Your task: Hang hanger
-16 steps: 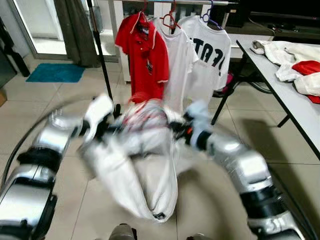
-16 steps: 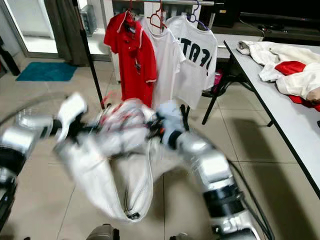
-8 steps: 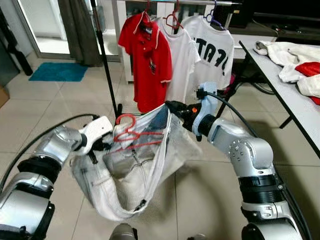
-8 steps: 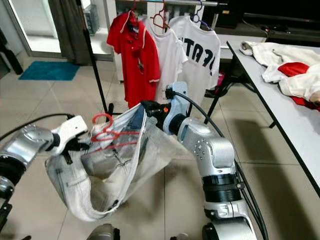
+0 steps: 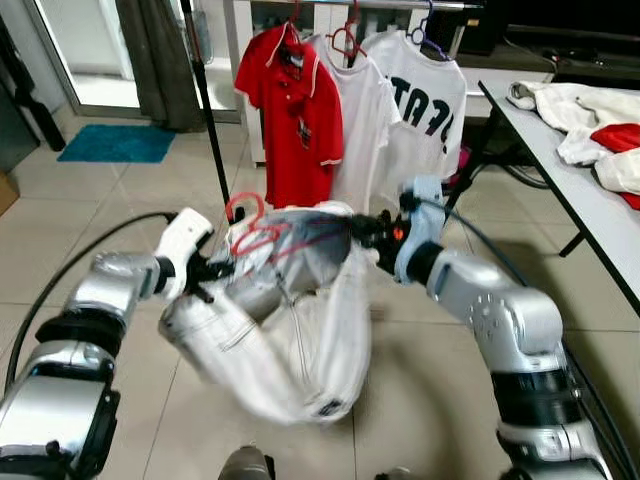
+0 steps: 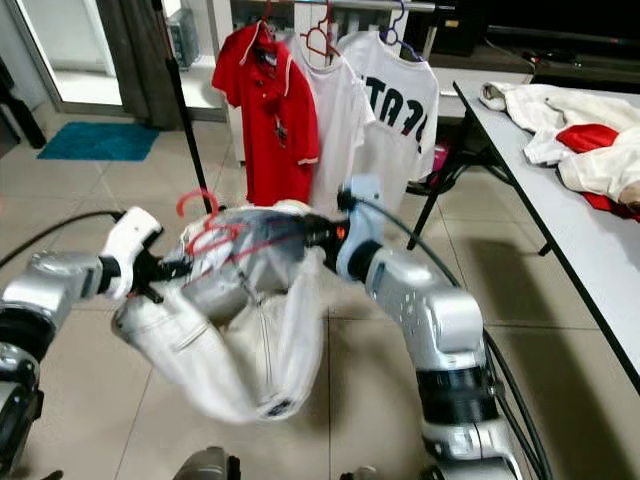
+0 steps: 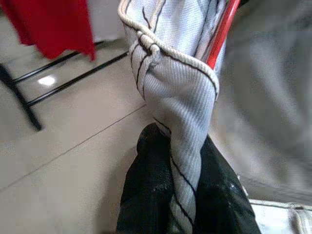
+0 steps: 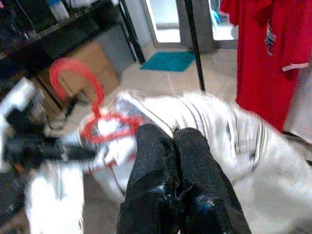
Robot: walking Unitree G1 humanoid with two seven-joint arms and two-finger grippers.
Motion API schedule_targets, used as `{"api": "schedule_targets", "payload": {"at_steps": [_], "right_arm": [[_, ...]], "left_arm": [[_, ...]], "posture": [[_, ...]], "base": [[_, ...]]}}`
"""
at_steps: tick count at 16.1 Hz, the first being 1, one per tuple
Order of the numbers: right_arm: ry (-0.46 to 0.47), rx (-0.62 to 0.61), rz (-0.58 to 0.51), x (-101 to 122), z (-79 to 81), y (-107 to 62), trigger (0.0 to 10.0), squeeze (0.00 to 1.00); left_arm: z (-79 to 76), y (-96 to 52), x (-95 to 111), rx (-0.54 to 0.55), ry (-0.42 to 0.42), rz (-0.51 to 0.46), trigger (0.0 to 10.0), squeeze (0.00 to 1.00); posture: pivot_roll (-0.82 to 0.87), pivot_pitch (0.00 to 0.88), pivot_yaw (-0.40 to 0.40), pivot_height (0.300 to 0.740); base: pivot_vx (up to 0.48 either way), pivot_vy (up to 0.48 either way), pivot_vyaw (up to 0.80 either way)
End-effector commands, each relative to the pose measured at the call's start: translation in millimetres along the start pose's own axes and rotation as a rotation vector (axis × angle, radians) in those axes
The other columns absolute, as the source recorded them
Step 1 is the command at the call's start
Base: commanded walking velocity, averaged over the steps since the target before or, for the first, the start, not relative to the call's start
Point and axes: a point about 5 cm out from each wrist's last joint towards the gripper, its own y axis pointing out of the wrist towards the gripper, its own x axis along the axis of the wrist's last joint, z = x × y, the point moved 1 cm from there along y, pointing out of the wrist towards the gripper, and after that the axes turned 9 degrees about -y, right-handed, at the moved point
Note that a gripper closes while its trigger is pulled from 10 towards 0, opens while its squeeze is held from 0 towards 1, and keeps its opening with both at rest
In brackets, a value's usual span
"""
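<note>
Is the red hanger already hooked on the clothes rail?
No, the red hanger is inside the white garment held between both pincers, below the rail.

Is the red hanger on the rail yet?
No. The red hanger sits in the white garment held between left gripper and right gripper.

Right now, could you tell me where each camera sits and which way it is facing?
Left eye view: on the head, looking forward and down at the white garment on its red hanger, with the clothes rack behind; both silver arms show.
Right eye view: the same scene from the other eye.
Left wrist view: along the left gripper, shut on the garment's ribbed edge.
Right wrist view: along the right gripper toward the hanger; a hanging red shirt shows too.
Shared: garment and hanger.
</note>
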Motion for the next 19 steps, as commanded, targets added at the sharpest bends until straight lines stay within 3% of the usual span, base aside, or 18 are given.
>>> {"api": "schedule_targets", "payload": {"at_steps": [1, 4, 6, 10, 15, 16, 17, 18, 19], "right_arm": [[-0.056, 0.016, 0.009, 0.3, 7.0, -1.8, 0.0, 0.00], [-0.217, 0.075, 0.119, -25.2, 24.1, 1.5, 0.0, 0.00], [-0.290, 0.097, 0.176, -44.8, 33.3, 14.2, 0.0, 0.00], [-0.345, 0.084, 0.207, -57.4, 35.4, 33.5, 0.0, 0.00], [-0.324, 0.027, 0.132, -47.1, 22.2, 41.3, 0.0, 0.00], [-0.340, 0.057, 0.085, -42.6, 24.3, 41.0, 10.0, 0.00], [-0.334, 0.069, 0.068, -40.7, 25.3, 40.1, 10.0, 0.00], [-0.319, 0.134, 0.010, -34.6, 28.6, 33.1, 10.0, 1.00], [-0.323, 0.144, 0.000, -33.2, 28.0, 30.4, 10.0, 1.00]], "left_arm": [[-1.8, -8.7, 30.4, -0.049, -0.016, -0.114, 0.0, 0.00], [-18.5, -17.2, 49.5, -0.238, -0.048, -0.171, 0.0, 0.00], [-44.1, -27.0, 60.2, -0.433, -0.024, -0.167, 0.0, 0.00], [-71.5, -25.3, 59.1, -0.563, -0.008, -0.130, 0.0, 0.00], [-87.2, -35.8, 41.7, -0.627, -0.072, -0.075, 0.0, 0.00], [-84.7, -36.0, 38.5, -0.583, -0.060, -0.082, 0.0, 0.00], [-81.1, -35.1, 39.2, -0.555, -0.052, -0.095, 0.0, 0.00], [-61.9, -32.4, 43.0, -0.396, 0.028, -0.134, 0.0, 0.00], [-56.6, -32.6, 42.8, -0.355, 0.073, -0.133, 0.0, 0.00]], "posture": [[0.02, 0.000, -0.005, 0.705], [0.02, 0.000, -0.001, 0.705], [0.03, 0.000, 0.002, 0.705], [0.04, 0.000, -0.002, 0.705], [0.05, 0.000, -0.008, 0.705], [0.05, 0.000, -0.011, 0.705], [0.05, 0.000, -0.011, 0.705], [0.05, 0.000, -0.013, 0.705], [0.05, 0.000, -0.013, 0.705]], "base": [[0.000, 0.000, 0.00], [0.000, 0.000, 0.00], [0.000, 0.000, 0.00], [0.000, 0.000, 0.00], [0.000, 0.000, 0.00], [0.000, 0.000, 0.00], [0.000, 0.000, 0.00], [0.000, 0.000, 0.00], [0.000, 0.000, 0.00]]}}
